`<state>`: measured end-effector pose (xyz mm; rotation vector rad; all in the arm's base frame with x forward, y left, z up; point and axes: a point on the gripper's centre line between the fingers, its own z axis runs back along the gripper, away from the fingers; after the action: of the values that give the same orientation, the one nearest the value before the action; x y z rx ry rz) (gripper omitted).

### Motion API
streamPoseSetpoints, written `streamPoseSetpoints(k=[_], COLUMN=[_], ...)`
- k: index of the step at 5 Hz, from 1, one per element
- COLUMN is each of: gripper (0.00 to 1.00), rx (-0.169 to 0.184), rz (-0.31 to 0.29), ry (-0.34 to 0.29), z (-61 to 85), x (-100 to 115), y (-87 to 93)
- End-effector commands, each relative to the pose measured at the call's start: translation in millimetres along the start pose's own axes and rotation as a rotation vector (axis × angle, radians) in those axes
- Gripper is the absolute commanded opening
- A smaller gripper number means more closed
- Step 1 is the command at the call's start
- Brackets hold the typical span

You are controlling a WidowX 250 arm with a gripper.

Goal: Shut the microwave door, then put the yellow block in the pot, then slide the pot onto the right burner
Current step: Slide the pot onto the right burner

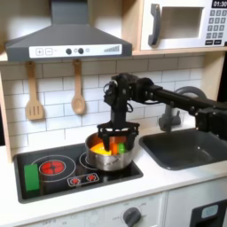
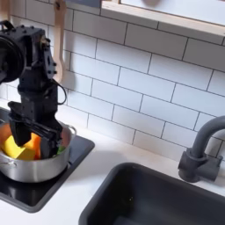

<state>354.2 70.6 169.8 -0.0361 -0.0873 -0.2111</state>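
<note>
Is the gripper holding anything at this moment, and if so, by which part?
No, it is holding nothing. The gripper reaches down into the pot above the yellow block, its fingers wide open.

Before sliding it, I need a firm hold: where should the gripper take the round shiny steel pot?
Grip the round shiny steel pot by its thin upright rim, coming straight down: one finger inside, one outside. Its body is probably too wide to span.
</note>
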Motion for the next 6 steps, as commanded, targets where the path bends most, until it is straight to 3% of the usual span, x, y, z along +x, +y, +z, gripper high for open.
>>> streamPoseSetpoints(k=[1, 3, 4, 6], gripper=[1.0, 1.0, 1.0, 1.0], rx=[-0.026, 0.015, 0.003, 0.002], rz=[-0.09, -0.054, -0.039, 0.073], ry=[0.014, -0.02, -0.032, 0.03], z=[-4.9, 14.0, 19.1, 13.7], x=[1, -7, -12, -35], y=[-19.7, -8.0, -6.1, 20.5])
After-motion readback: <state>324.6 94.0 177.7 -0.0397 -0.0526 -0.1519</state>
